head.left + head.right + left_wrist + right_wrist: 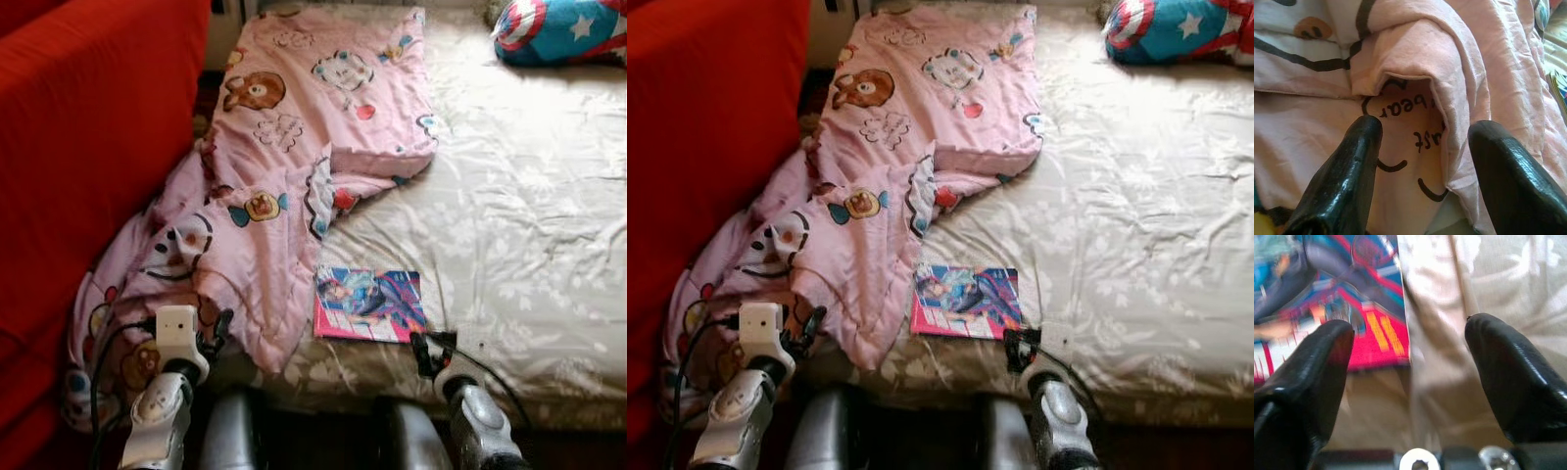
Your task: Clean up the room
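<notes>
Blanket (284,176) first: pink, cartoon-printed, half on the bed (529,225) and spilling off its near-left corner toward the red sofa (88,166). We have the left gripper (1422,142) at a hanging fold, jaws wide, nothing held. It looks soft, light and floppy to us, so we'd pinch a doubled edge. The right gripper (1410,362) hovers by the comic book's (369,305) near corner, jaws wide too. Thin, slick, flat: we'd take it by the edge.

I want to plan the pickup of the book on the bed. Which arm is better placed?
Probably the right: its open tool sits beside the book corner, while the left tool faces the pink blanket.
</notes>
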Controlling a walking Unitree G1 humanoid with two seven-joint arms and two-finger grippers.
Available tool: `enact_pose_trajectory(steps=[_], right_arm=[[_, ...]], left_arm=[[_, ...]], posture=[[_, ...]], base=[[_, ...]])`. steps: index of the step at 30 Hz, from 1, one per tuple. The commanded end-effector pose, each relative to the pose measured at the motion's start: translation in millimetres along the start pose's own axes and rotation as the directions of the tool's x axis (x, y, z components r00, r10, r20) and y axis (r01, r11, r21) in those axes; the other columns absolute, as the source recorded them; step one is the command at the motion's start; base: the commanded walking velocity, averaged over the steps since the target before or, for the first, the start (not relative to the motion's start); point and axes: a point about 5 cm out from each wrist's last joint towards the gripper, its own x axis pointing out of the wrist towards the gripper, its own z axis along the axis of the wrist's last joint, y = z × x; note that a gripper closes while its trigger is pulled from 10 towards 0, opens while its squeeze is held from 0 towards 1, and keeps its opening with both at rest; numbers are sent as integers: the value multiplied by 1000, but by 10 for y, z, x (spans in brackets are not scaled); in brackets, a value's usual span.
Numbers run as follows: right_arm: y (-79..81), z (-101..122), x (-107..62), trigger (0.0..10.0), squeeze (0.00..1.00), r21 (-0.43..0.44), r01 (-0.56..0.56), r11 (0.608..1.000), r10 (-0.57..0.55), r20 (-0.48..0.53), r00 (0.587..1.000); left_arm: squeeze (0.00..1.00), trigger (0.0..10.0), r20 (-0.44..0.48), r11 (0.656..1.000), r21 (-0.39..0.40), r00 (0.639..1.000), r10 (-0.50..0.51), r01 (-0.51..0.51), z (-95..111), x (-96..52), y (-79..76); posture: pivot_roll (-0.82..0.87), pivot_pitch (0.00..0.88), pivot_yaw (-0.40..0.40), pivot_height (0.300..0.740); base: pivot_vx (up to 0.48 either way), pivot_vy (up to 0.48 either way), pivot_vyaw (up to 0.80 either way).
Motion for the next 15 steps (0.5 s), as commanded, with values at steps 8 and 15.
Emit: enact_pose_trajectory(steps=[8,15], right_arm=[[14,58,34,10000,0,124,-31,992,29,19,999],[112,-12,29,10000,0,241,-114,964,118,1,993]], left_arm=[[0,10000,-43,1000,27,999,-4,5,-51,-202,46],[0,10000,-54,999,43,999,4,-2,-43,-272,101]], posture=[[111,349,12,589],[138,355,29,589]], base=[[0,0,0],[0,0,0]])
